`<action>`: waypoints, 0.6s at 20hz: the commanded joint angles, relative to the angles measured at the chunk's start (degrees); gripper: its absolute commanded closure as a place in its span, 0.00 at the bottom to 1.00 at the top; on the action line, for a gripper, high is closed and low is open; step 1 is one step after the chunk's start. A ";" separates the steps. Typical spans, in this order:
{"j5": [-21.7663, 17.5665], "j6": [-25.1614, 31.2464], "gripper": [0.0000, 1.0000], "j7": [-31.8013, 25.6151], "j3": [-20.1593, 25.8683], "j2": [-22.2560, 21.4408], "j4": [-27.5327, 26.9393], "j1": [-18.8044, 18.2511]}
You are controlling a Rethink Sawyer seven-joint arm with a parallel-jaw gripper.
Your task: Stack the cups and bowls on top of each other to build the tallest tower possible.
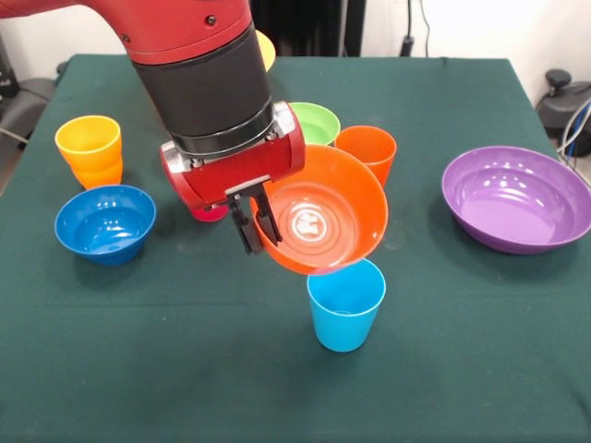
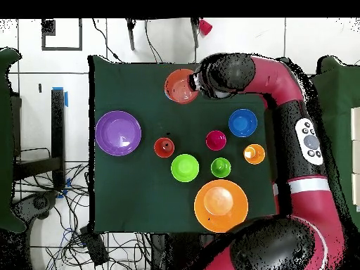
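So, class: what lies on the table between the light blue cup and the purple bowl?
Nothing. In the front view the stretch of green cloth between the light blue cup and the purple bowl is bare.

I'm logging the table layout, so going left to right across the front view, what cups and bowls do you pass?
Yellow-orange cup → blue bowl → orange bowl held in the gripper, with the light blue cup beneath it → purple bowl.

cups (image 1: 346, 305): 5 | bowls (image 1: 517, 198): 5 | table (image 1: 185, 369): 1 | robot arm (image 1: 203, 74): 1
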 commanded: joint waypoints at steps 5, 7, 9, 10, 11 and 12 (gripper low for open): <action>-3.37 6.19 1.00 -2.02 -7.48 -1.35 4.11 2.58; -2.44 4.69 1.00 -1.40 -7.35 -1.29 4.93 2.41; -1.01 2.85 1.00 -1.56 -6.29 -1.07 6.35 1.62; -0.36 2.21 1.00 -1.67 -5.74 -0.96 7.02 1.20; 0.67 1.21 1.00 -1.67 -4.80 -0.69 8.05 0.42; 1.70 0.22 1.00 -1.68 -3.87 -0.42 9.07 -0.36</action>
